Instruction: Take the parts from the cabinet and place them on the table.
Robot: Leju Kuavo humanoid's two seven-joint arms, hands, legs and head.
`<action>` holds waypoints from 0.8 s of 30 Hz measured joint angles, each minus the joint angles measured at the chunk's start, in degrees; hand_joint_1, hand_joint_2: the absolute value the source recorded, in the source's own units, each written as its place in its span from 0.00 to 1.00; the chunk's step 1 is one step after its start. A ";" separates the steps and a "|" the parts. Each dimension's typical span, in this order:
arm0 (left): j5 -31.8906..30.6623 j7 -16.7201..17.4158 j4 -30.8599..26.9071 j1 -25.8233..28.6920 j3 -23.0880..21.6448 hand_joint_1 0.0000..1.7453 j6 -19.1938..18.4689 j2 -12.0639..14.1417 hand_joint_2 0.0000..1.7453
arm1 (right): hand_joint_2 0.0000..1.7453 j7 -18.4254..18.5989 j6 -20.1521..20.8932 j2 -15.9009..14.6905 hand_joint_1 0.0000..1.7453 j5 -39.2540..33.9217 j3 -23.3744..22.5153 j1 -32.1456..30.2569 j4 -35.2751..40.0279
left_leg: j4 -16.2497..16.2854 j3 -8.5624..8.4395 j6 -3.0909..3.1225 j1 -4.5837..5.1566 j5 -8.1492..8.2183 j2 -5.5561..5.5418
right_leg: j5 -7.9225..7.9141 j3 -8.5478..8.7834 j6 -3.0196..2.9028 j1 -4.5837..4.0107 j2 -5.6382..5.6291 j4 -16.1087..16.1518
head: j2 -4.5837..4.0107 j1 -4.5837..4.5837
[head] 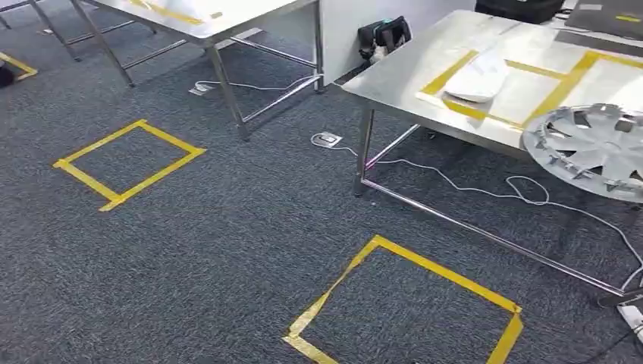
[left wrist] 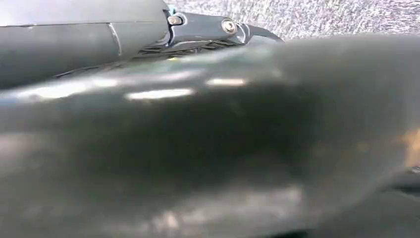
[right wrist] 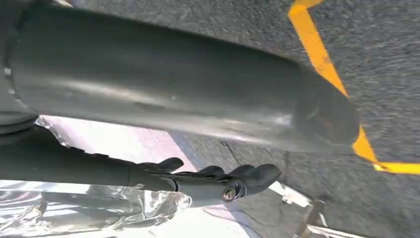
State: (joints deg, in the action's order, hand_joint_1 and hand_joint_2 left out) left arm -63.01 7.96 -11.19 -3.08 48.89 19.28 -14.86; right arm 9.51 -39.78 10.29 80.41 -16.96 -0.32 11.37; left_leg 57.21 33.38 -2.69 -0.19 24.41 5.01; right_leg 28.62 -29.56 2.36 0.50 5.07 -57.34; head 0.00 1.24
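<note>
A silver wheel cover with vaned spokes hangs at the right, over the near edge of the steel table. In the right wrist view my right hand is open and holds nothing: the thick thumb lies on one side and the dark fingers on the other, with the shiny silver wheel cover beyond the fingers. A white curved part lies on the table inside a yellow tape frame. My left hand hangs over the carpet with its fingers stretched out and nothing in them.
Two yellow tape squares mark the carpet, one at the left and one in front. A second steel table stands at the back left. A white cable runs under the near table. A black bag sits behind.
</note>
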 joint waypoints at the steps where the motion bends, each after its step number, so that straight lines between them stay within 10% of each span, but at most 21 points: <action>1: 0.02 0.00 0.00 -0.13 0.00 0.00 0.00 0.00 0.00 | 0.00 0.00 0.00 0.00 0.00 0.00 -0.02 0.02 0.00 | -0.09 0.13 1.49 -0.16 -0.06 -1.37 | 0.23 0.16 0.37 -0.06 0.42 0.11 | 0.02 -0.35; 4: 0.04 0.00 0.00 0.15 0.07 0.00 0.00 0.02 0.00 | 0.00 -0.09 -0.02 0.02 0.00 0.00 -0.13 0.28 0.02 | -0.30 0.18 2.91 0.11 -0.04 -3.13 | 0.35 1.77 1.36 0.20 2.10 0.73 | 0.02 -0.52; 7: 0.04 0.00 0.00 0.02 0.11 0.00 -0.04 0.00 0.00 | 0.00 -0.31 -0.04 0.04 0.00 0.00 -0.35 0.13 0.04 | -0.37 0.19 3.90 -0.14 -0.23 -4.82 | 5.47 -1.99 1.63 0.35 -3.97 -7.41 | 0.00 -1.04; 10: 0.04 0.00 0.00 0.01 0.15 0.00 -0.15 -0.04 0.00 | 0.00 -0.31 -0.02 0.04 0.00 0.00 -0.44 -0.34 0.04 | -0.32 0.17 4.15 0.11 -0.15 -7.09 | 8.48 -7.89 1.37 0.17 -4.89 -17.99 | 0.02 -1.13; 14: 0.06 0.00 0.00 0.07 0.39 0.00 -0.15 -0.11 0.00 | 0.00 -0.31 -0.04 0.04 0.00 0.28 -0.48 -0.40 0.07 | -0.29 -0.25 3.97 0.04 -0.11 -10.48 | -1.06 -2.39 0.91 0.39 -7.17 -3.56 | 0.00 -1.13; 15: 0.07 0.02 0.00 0.02 0.42 0.00 -0.15 -0.11 0.00 | 0.00 -0.31 -0.02 0.04 0.00 0.35 -0.50 -0.41 0.07 | -0.09 -0.13 3.62 0.30 -0.12 -11.02 | -0.76 -1.73 0.85 0.70 -10.25 -1.54 | 0.02 -1.20; 19: 0.20 0.20 0.00 0.28 0.61 0.00 -0.17 -0.11 0.00 | 0.00 -0.09 -0.04 0.18 0.00 0.55 -0.57 -0.44 0.26 | -0.51 0.81 1.93 -0.17 -0.95 -13.36 | -0.87 -1.02 -0.17 0.46 -8.75 -0.64 | 0.02 -1.04; 20: 0.22 0.26 0.00 0.33 0.72 0.00 -0.20 -0.07 0.00 | 0.00 -0.09 -0.07 0.24 0.00 0.72 -0.61 -0.47 0.39 | -0.15 0.84 1.86 -0.24 -0.67 -12.57 | -1.22 -0.89 -0.62 0.83 -7.83 -0.20 | 0.02 -1.11; 22: 0.30 0.28 0.00 0.30 0.85 0.00 -0.35 -0.13 0.00 | 0.00 -0.11 -0.09 0.31 0.00 1.09 -0.59 -0.60 0.55 | 5.17 3.36 1.23 0.18 3.11 -6.92 | -1.29 -0.72 -1.09 0.59 -6.45 0.01 | 0.02 -0.34; 24: 0.39 0.26 0.00 0.07 0.90 0.00 -0.48 -0.13 0.00 | 0.00 -0.02 -0.09 0.31 0.00 1.29 -0.59 -0.97 0.55 | 14.49 7.82 0.86 0.05 7.34 -5.74 | -1.17 -0.72 -1.23 0.49 -4.54 0.00 | 0.00 -0.37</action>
State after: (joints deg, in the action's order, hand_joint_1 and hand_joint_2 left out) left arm -62.62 8.22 -11.19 -3.02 49.79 18.80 -14.99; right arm 9.49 -39.87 10.60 81.70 -17.55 -1.30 11.91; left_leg 71.70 41.21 -1.83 -0.14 31.75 -0.74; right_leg 27.45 -30.28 1.13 0.99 0.53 -57.34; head 0.00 0.87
